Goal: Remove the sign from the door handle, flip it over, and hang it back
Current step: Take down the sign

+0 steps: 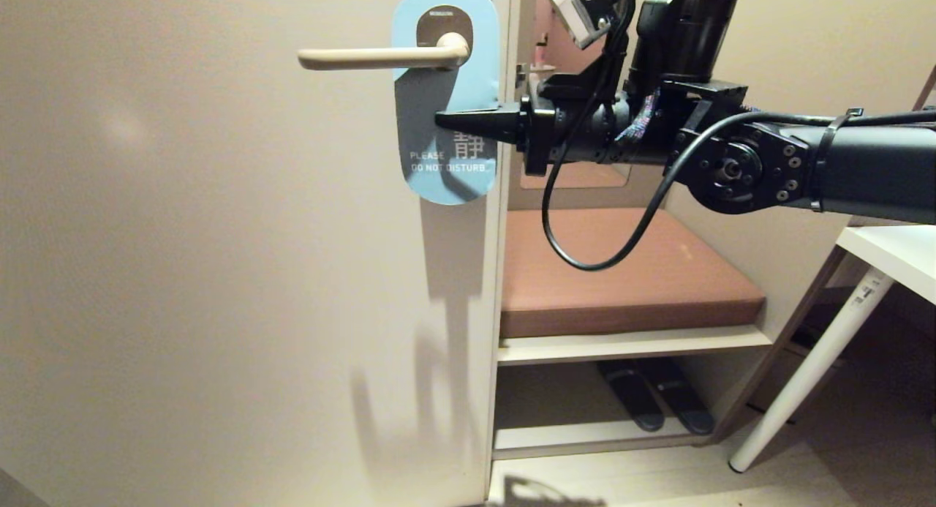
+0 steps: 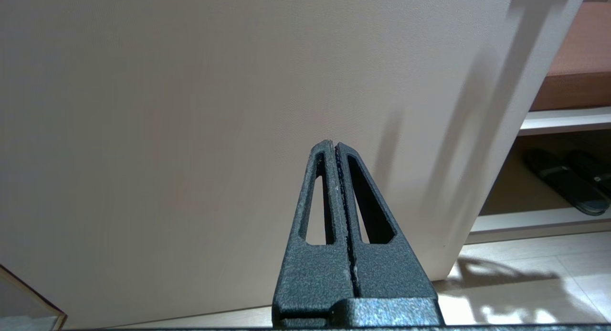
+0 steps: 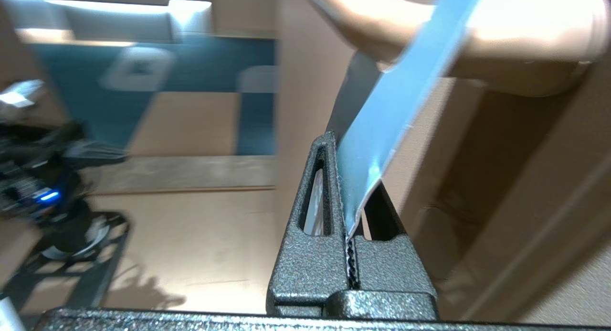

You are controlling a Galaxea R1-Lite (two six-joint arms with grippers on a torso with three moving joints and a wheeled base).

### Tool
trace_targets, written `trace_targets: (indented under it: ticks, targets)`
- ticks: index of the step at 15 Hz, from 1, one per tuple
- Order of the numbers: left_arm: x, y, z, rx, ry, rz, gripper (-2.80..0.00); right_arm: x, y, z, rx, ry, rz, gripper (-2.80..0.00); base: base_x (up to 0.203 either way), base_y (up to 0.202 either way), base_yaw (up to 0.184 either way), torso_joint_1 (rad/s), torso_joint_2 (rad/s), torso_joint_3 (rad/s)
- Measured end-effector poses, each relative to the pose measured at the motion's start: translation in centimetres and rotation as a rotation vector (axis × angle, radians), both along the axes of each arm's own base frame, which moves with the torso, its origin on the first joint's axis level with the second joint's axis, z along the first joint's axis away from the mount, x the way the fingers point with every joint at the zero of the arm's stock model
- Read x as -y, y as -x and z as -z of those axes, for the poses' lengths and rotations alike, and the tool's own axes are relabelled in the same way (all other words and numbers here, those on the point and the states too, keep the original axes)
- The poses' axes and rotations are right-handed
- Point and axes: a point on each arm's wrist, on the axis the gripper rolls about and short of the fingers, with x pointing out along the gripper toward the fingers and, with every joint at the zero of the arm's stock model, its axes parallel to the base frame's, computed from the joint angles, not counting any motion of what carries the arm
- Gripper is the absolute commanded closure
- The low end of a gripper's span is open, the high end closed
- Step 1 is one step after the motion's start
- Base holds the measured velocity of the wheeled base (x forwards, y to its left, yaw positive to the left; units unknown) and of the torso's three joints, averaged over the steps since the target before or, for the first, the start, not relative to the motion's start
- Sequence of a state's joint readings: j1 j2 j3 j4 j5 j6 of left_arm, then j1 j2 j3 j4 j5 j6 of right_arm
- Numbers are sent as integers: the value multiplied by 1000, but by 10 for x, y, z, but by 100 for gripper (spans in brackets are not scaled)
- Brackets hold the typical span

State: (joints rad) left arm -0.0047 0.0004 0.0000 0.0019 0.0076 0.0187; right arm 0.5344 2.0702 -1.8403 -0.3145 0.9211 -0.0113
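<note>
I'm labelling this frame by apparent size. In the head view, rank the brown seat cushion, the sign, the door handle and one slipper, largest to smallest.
1. Brown seat cushion.
2. Sign, blue-grey face showing, partly covered by the right gripper.
3 and 4. Door handle and slipper look about alike; the slipper sits farther away and lower, so I won't rank them.

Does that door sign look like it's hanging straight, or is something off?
The sign hangs on the door handle but not free: the right gripper is shut on its edge, and in the right wrist view it slants out from the door. Nothing looks damaged.

Right gripper (image 1: 442, 121) level, apparently clamped
</note>
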Motion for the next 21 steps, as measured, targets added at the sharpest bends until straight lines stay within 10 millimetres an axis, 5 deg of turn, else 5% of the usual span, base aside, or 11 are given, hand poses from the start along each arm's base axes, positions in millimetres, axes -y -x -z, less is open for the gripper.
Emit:
trace_targets:
  ticks: [10,21]
  targets:
    - [0,0,0,0,0,0,0,9,37,0,24,43,134,0,0,0,0,0,0,0]
    - [0,0,0,0,0,0,0,-32,65,-2,44,7,334,0,0,0,0,0,0,0]
